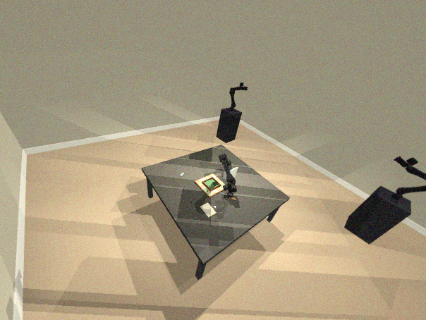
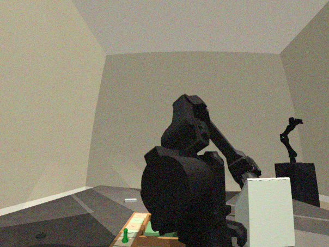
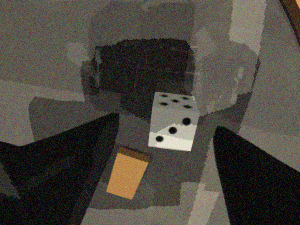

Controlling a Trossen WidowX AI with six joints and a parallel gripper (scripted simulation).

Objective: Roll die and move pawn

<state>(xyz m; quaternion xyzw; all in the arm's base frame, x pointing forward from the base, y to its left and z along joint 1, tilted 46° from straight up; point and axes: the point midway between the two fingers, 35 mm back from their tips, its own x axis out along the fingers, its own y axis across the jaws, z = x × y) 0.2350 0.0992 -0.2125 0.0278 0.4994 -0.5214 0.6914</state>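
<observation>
The white die (image 3: 172,130) lies on the table, roughly between and beyond my fingertips in the wrist view. One of its visible faces shows three pips, another shows several. My gripper (image 3: 167,127) is open and empty, pointing down over the die and not gripping it. The green pawn (image 2: 125,236) stands upright on the left strip of squares of the board (image 1: 199,182) (image 2: 139,215). The dice tray (image 1: 211,183) (image 2: 158,241) has a green floor and brown walls. My arm hides much of the board and tray in the exterior view.
An orange block (image 3: 128,175) (image 1: 233,199) lies close to the die, near the left finger. A white box (image 2: 269,212) stands right of the arm. A cream card (image 1: 208,209), a small white bar (image 1: 182,174) (image 2: 131,200) and a dark disc (image 2: 41,235) lie on the table.
</observation>
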